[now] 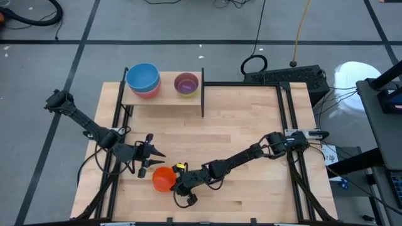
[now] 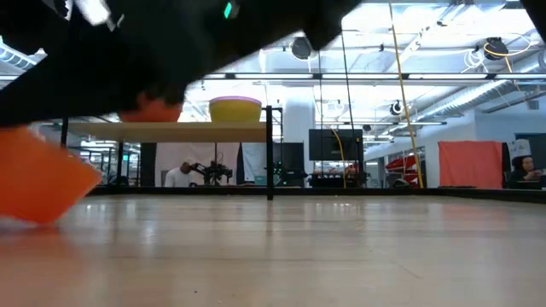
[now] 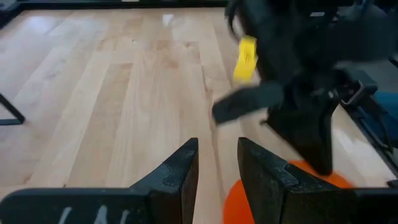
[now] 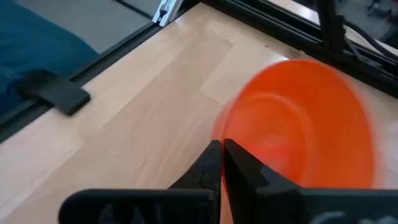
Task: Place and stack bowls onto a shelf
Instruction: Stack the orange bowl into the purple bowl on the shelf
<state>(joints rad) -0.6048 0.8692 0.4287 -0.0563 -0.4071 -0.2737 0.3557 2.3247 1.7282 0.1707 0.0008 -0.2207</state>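
Note:
An orange bowl is near the table's front edge, left of centre, tilted on its side. My right gripper is shut on it. My left gripper is just left of and behind the bowl, open and empty. In the left wrist view the bowl shows under that gripper's fingertips. The shelf stands at the far left. On it a blue bowl rests nested in a pink one, and a purple bowl rests in a yellow one. My right gripper pinches the orange bowl's rim between its two fingers, one finger inside the bowl and one outside. The fingers come slanting from the table's right. The bowl is tilted with its opening toward the wrist. Its lower edge is at or just above the tabletop.
Black rails run along the table's left and right sides. The shelf's black posts stand at its corners. Bare wood lies between the shelf and the arms.

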